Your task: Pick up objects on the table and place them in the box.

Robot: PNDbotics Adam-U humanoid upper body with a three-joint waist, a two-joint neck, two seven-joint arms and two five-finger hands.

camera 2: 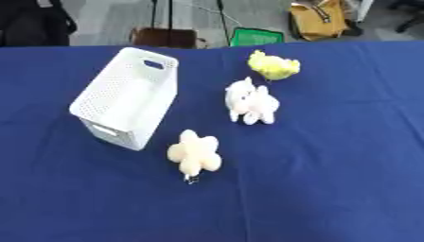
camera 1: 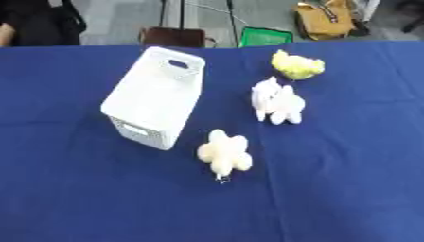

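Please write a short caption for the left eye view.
White box on blue table, three plush toys beside it; no hands visible.

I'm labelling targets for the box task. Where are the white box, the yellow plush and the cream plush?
white box [camera 2: 103,124], right eye view, its perforated near wall.
yellow plush [camera 1: 298,66], left eye view, its middle.
cream plush [camera 2: 195,154], right eye view, its body centre.

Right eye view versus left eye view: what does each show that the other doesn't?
Only the right eye view looks into the white box: its perforated inner wall shows. Only the left eye view shows a person's hand at the far left edge. Both show the box on the blue table with three soft toys outside it: a yellow toy, a white toy and a cream toy. Neither shows a robot hand.
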